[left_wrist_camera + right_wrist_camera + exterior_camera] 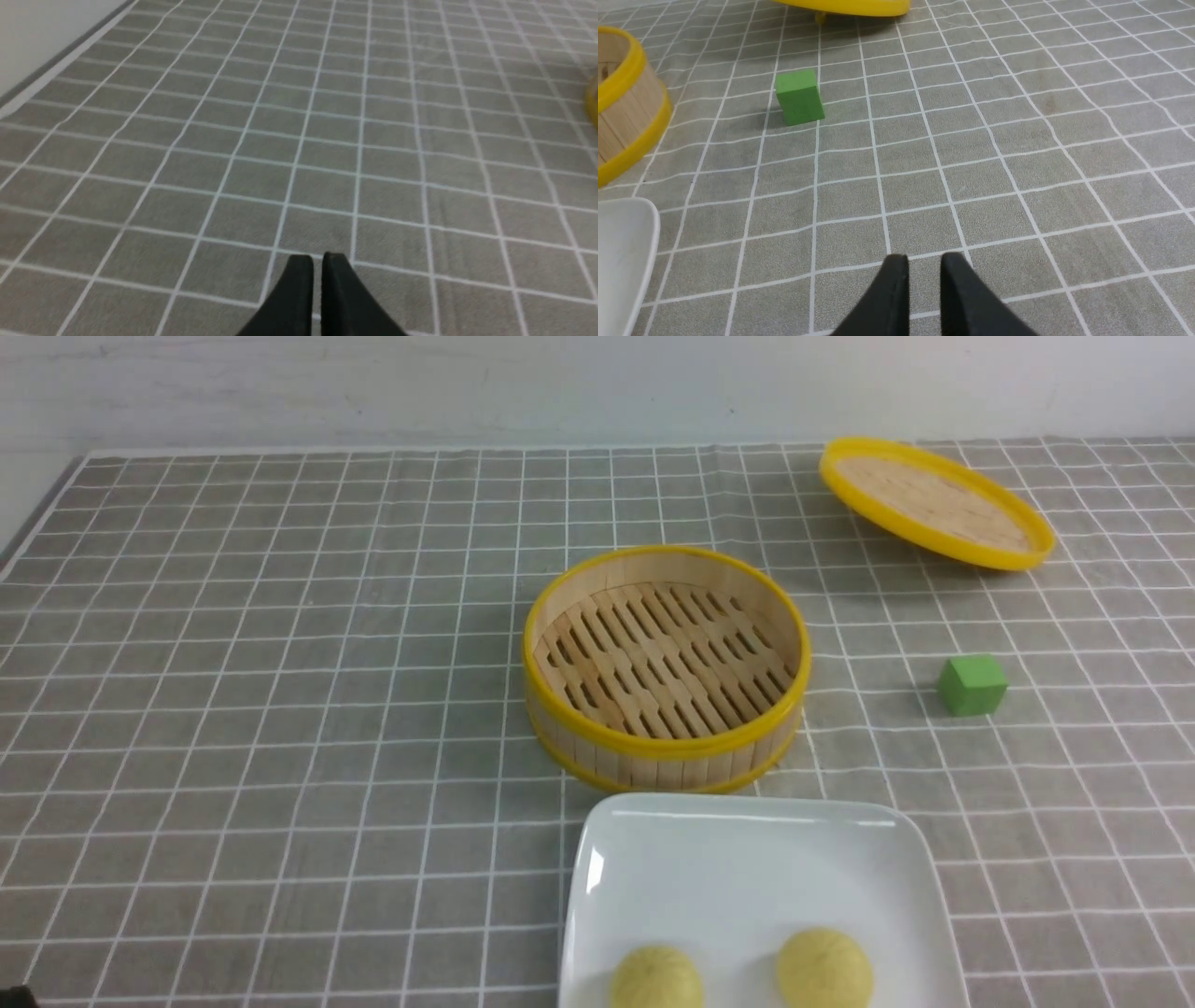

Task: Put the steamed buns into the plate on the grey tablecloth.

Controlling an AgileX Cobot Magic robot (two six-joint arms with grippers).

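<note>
Front view: we see the grey tablecloth (280, 709) w/ thin white grid lines, and behind it a white wall (597, 392). The white plate (747, 859) is near our side; inside it sit two pale-yellow steamed buns, the left bun (656, 978) and the right bun (824, 969), apart from e/o. Just beyond the plate is the bamboo basket (667, 745). To the R we find the green cube (973, 685), and farther back the yellow-rimmed lid (934, 509), tilted.

L wrist view: we see the left jaws (316, 261) a little apart, w/ nothing between them, over the cloth.

R wrist view: the right jaws (923, 261) are released, w/ a wider gap, and hold nothing; we see cloth betw. the tips.
</note>
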